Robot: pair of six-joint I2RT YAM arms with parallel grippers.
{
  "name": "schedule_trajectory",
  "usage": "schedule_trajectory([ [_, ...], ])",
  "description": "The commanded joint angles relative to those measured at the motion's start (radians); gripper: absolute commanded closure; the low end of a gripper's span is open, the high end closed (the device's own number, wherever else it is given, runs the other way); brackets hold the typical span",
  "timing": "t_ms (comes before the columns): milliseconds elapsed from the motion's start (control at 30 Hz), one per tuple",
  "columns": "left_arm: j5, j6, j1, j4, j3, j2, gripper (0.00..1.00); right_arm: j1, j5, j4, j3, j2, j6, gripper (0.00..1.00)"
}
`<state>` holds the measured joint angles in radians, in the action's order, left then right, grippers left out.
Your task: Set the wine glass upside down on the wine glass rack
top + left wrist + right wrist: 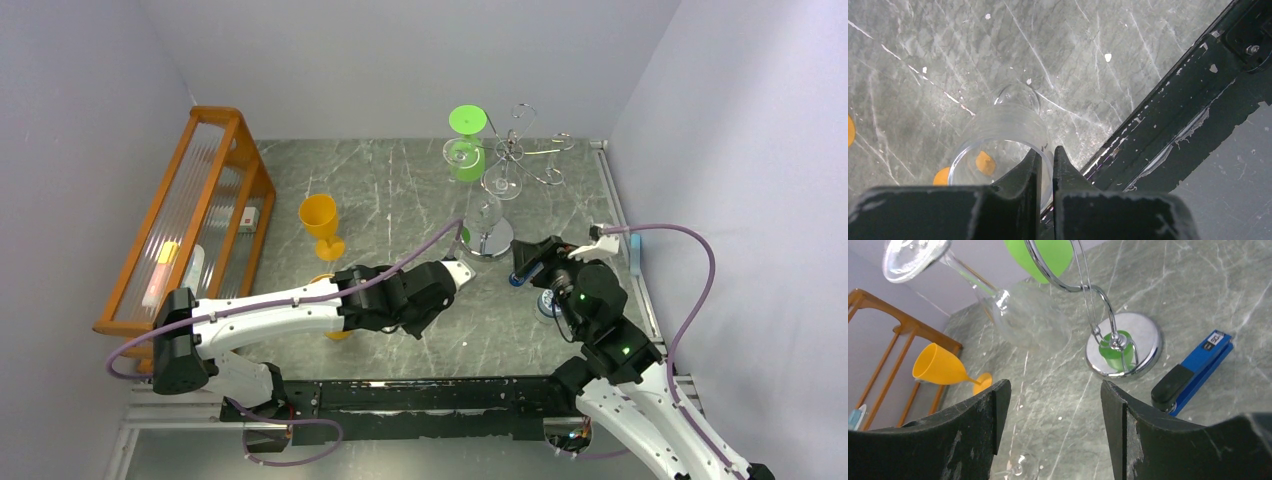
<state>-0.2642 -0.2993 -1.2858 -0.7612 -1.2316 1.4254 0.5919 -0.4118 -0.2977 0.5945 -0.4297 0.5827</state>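
Observation:
My left gripper (1047, 155) is shut on the rim of a clear wine glass (998, 125), with one finger inside the bowl and one outside. The glass hangs below it over the grey table. In the top view the left gripper (460, 271) is just left of the chrome wine glass rack (512, 150), whose round mirrored base (1143, 347) stands on the table. A second clear glass (1018, 315) hangs tilted and upside down from the rack. A green glass (467, 160) hangs there too. My right gripper (1053, 400) is open and empty, near the rack base (492, 240).
A blue and black stapler (1198, 365) lies right of the rack base. An orange goblet (320, 220) stands on the table at centre left. The orange wooden slatted rack (190, 210) lines the left wall. The black rail (1168, 125) marks the near table edge.

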Motion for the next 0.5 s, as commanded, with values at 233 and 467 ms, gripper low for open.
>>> schedule_trajectory([
  [233,-0.012,-0.004,-0.003,0.181,-0.015,-0.124,0.95,-0.003,0.044,-0.203,0.023,0.033,0.282,0.30],
  [467,-0.100,-0.006,-0.004,0.487,0.100,-0.247,0.95,-0.003,0.144,-0.325,-0.008,0.087,0.647,0.30],
])
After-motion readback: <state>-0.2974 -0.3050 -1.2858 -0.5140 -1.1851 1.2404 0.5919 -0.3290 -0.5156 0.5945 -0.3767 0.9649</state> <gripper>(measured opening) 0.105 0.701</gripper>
